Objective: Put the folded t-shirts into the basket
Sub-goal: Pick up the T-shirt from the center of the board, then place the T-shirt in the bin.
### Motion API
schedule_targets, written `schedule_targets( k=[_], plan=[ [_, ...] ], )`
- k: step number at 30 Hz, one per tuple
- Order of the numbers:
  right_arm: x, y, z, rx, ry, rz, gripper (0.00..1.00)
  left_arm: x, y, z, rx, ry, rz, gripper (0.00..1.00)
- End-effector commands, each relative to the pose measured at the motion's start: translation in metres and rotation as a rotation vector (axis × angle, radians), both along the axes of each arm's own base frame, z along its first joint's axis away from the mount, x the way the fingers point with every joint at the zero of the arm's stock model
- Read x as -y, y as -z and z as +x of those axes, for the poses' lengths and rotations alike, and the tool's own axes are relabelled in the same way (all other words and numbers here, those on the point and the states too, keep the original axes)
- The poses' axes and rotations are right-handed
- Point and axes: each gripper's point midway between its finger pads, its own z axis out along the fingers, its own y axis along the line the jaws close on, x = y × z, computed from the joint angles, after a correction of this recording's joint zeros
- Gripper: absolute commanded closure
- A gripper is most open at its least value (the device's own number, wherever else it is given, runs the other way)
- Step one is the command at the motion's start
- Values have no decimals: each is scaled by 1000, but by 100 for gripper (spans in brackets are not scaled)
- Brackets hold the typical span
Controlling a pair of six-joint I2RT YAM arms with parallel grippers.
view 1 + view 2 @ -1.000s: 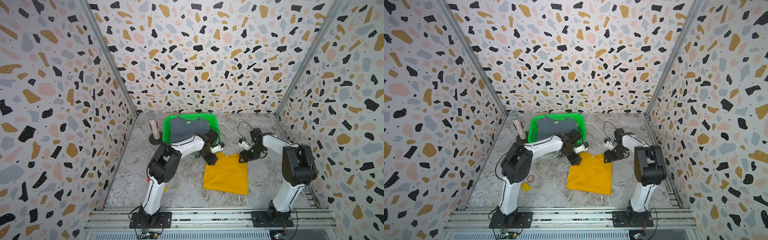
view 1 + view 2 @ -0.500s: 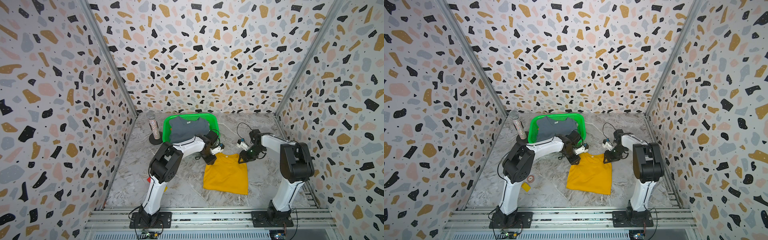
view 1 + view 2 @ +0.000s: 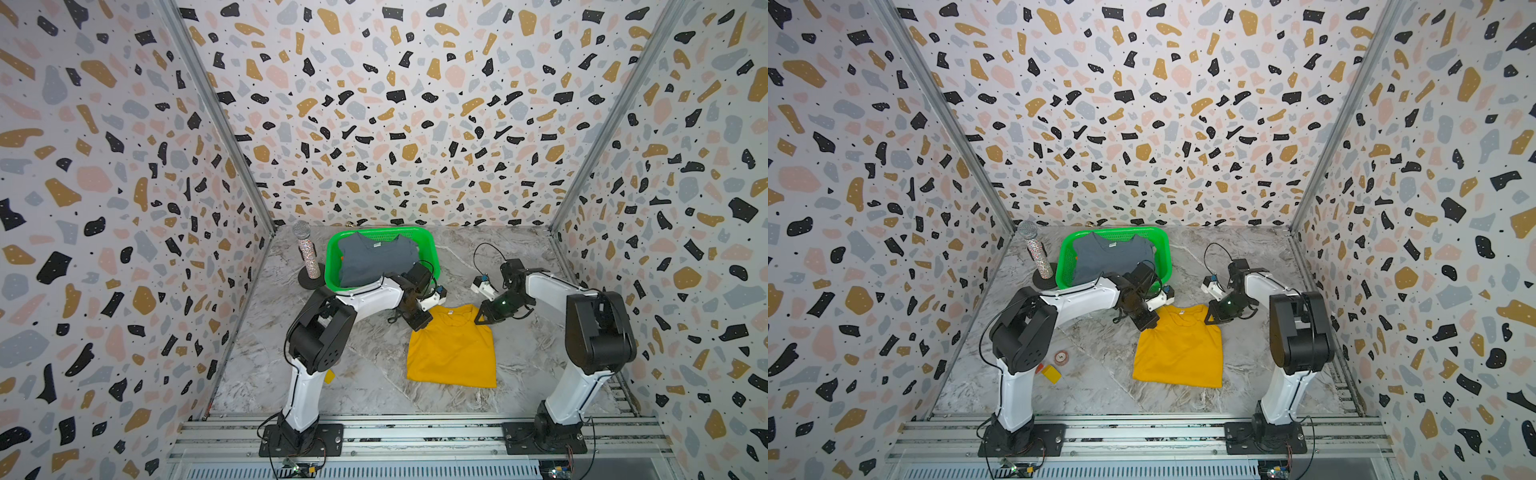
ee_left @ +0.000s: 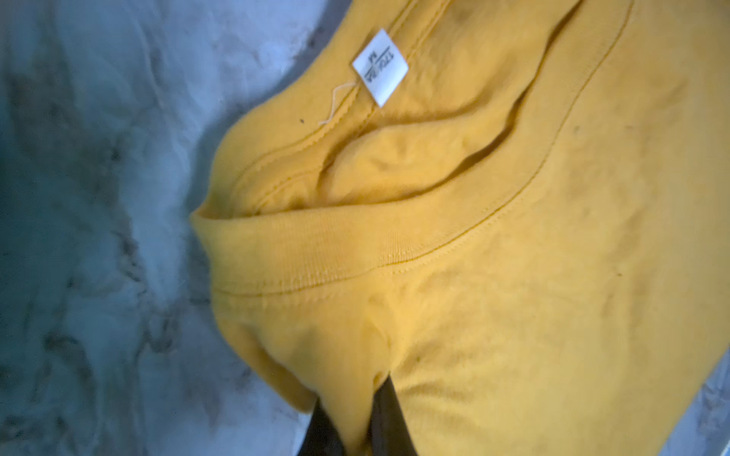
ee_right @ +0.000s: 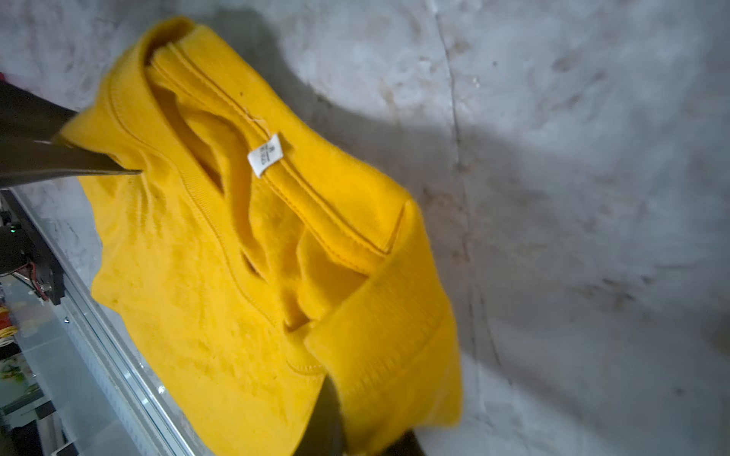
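Mustard cloth, top views: mustard t-shirt (image 3: 453,349) flat on the marble tabletop (image 3: 365,374), near the basket (image 3: 434,257) but outside it; grey t-shirt (image 3: 374,259) already inside.
Tools, top views: left tool (image 3: 420,323) and right tool (image 3: 482,318) at the two collar-side corners, closed onto cloth.
Left wrist: left tool (image 4: 351,418) pinching a bunched shoulder fold; soft, light, limp, likely to sag between the two grips.
Right wrist: right tool (image 5: 367,430) clamped on the opposite shoulder; neck label (image 5: 265,154) showing.
Best hold: both shoulder corners, through all folded layers.
Hidden: anything under the grey t-shirt; basket floor; number of layers in each pinch; tool bodies cut off at the wrist-view edges.
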Motion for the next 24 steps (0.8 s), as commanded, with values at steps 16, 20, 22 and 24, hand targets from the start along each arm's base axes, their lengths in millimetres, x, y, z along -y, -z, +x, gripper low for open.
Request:
schedule_targets(
  k=[16, 20, 22, 24],
  plan=[
    [-41, -173, 10, 549, -87, 279, 100, -63, -140, 14, 235, 14, -176, 100],
    [-58, -210, 12, 618, -126, 312, 100, -90, -167, 17, 302, -39, -171, 100],
    [-67, -227, 15, 651, -133, 328, 100, -103, -183, 19, 341, -71, -175, 100],
    [-75, -242, 19, 677, -136, 341, 100, -115, -197, 22, 383, -103, -171, 100]
  ],
)
